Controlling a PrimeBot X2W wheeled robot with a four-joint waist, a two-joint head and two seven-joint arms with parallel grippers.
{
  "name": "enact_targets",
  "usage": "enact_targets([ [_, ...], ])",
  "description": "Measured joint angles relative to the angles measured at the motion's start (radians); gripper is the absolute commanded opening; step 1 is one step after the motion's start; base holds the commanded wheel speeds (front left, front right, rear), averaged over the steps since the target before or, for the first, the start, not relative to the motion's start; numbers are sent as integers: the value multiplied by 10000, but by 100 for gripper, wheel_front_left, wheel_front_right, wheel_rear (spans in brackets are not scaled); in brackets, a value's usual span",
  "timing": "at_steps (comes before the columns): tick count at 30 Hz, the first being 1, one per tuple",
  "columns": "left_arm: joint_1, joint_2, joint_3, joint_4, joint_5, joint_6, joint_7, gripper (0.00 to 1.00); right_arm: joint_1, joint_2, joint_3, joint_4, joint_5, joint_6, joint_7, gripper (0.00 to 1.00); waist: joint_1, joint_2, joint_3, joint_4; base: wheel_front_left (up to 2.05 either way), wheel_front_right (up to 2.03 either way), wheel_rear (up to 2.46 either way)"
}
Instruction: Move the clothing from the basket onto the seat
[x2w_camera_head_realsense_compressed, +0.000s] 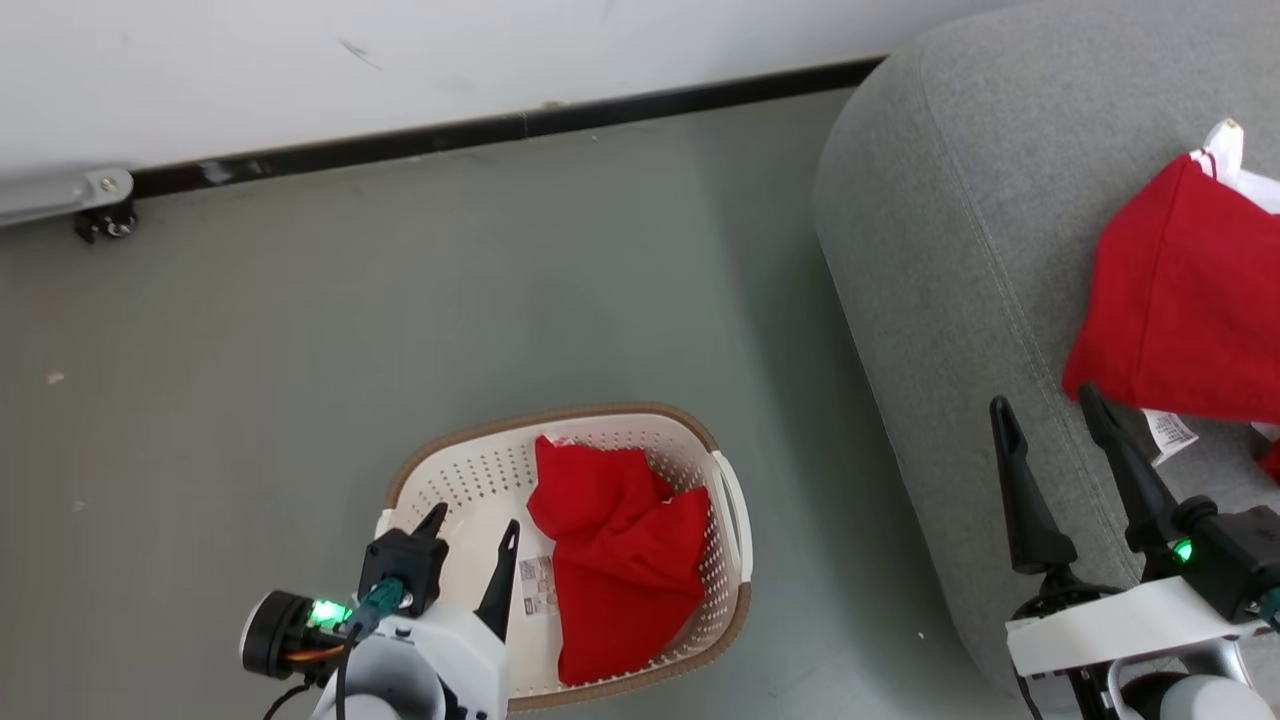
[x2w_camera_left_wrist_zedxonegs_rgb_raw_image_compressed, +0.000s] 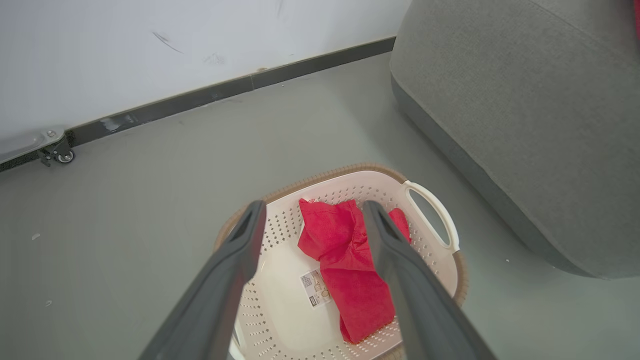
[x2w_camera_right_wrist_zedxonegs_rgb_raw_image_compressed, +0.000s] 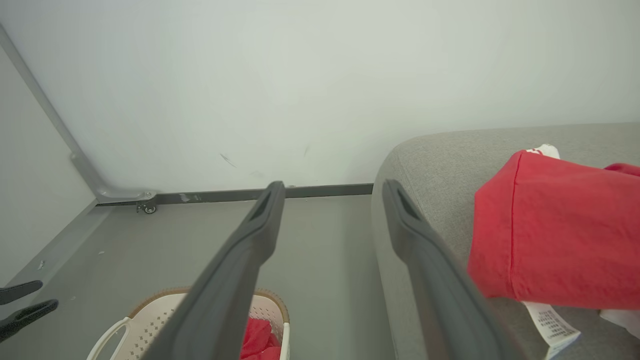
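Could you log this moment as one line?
left end effector open over basket; right end effector open; garment in basket; second garment on sofa

Lit brightly and evenly from overhead, in soft, diffuse light. Pale wall (x2w_camera_head_realsense_compressed: 400, 60) close to washed out in head view. Broad, soft-edged shadow on the floor (x2w_camera_head_realsense_compressed: 770, 330) along the left edge of the seat (x2w_camera_head_realsense_compressed: 930, 250). Small green lamp (x2w_camera_head_realsense_compressed: 330, 612) aglow behind the left tool (x2w_camera_head_realsense_compressed: 475, 518), another behind the right tool (x2w_camera_head_realsense_compressed: 1045, 400). Crisp in head view; hazier and paler in both wrist views, the clothing (x2w_camera_left_wrist_zedxonegs_rgb_raw_image_compressed: 350, 280) turned pinkish. Near fingers (x2w_camera_left_wrist_zedxonegs_rgb_raw_image_compressed: 220, 300) soft, out of focus toward the bottom. Wall rail (x2w_camera_right_wrist_zedxonegs_rgb_raw_image_compressed: 45, 115) slanted by wide-angle stretch.
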Motion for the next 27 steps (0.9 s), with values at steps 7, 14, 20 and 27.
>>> enact_targets([
  [7, -774, -144, -27, 686, -2, -109, 100, 100, -345, 0, -15, -25, 100, 0, -186, 100, 0, 0, 695, -318, 0, 0, 0],
  [14, -1307, -290, -33, 1273, -2, -194, 267, 100, -782, 0, 40, -25, 295, 0, -351, 100, 0, 0, 1286, -610, 0, 0, 0],
  [20, -1751, -313, 21, 1802, -4, -196, 362, 100, -1084, 0, 217, 29, 437, 0, -451, 100, 0, 0, 1771, -855, 0, 0, 0],
  [27, -2217, -339, 184, 2447, -98, -282, 491, 100, -1381, 0, 301, 125, 589, 0, -629, 100, 0, 0, 2307, -1150, 0, 0, 0],
])
